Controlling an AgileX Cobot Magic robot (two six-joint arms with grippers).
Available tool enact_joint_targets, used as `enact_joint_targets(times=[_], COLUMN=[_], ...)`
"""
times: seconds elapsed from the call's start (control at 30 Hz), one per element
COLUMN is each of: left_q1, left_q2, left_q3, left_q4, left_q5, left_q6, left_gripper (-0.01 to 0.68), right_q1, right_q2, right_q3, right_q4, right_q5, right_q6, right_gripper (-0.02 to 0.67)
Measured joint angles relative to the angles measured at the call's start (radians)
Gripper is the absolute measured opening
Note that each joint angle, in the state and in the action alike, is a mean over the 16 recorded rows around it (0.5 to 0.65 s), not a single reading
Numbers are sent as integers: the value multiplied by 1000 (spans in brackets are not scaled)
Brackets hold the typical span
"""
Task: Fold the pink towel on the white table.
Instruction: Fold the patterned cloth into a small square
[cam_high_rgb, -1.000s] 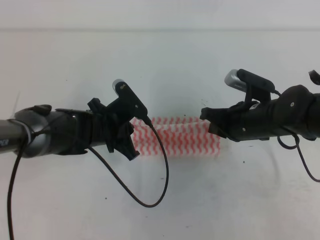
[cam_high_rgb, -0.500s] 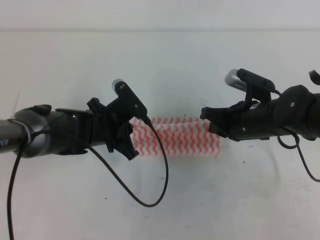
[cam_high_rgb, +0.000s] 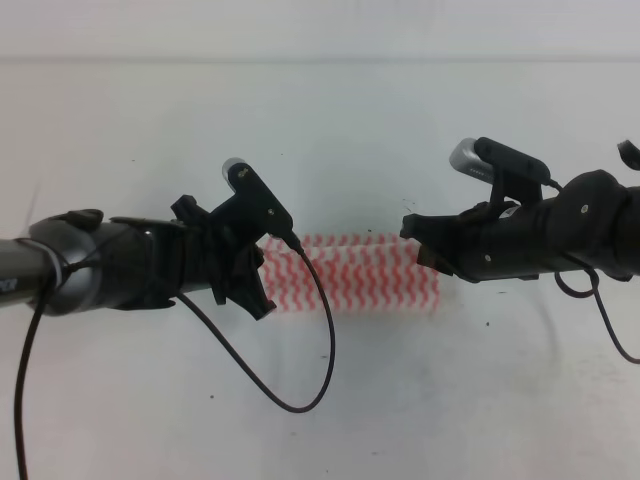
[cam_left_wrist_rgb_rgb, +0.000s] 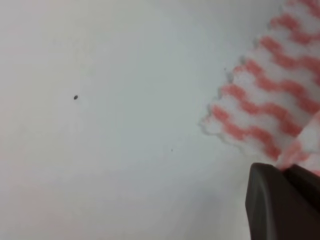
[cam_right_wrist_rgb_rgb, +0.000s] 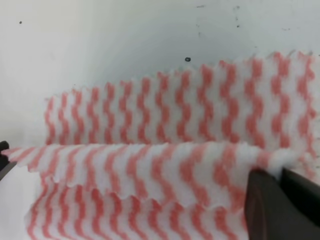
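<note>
Pink towel (cam_high_rgb: 365, 272) stretched between both grippers over white surface (cam_high_rgb: 330, 130).
Left gripper (cam_left_wrist_rgb_rgb: 285, 172) jaws pinched on one end edge, right gripper (cam_right_wrist_rgb_rgb: 280, 172) jaws clamped on the opposite fold.

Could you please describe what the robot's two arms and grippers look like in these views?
Both arms are matte black with bulky black wrist housings. The left arm has a grey-silver forearm section and a thin black cable looping below it. Each wrist carries a black bracket with a silver-grey camera. The left gripper and right gripper have dark, blocky fingers.
</note>
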Motion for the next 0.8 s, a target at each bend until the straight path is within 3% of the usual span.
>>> enact_joint_targets(times=[0.8], left_q1=[0], left_q2=[12], left_q3=[0], left_q4=[-1], left_q5=[0], left_q6=[0], left_gripper=[-3], right_q1=[1], right_q2=[34], right_q3=[-48], right_q4=[-6], right_q5=[29], right_q6=[-15], right_gripper=[-16])
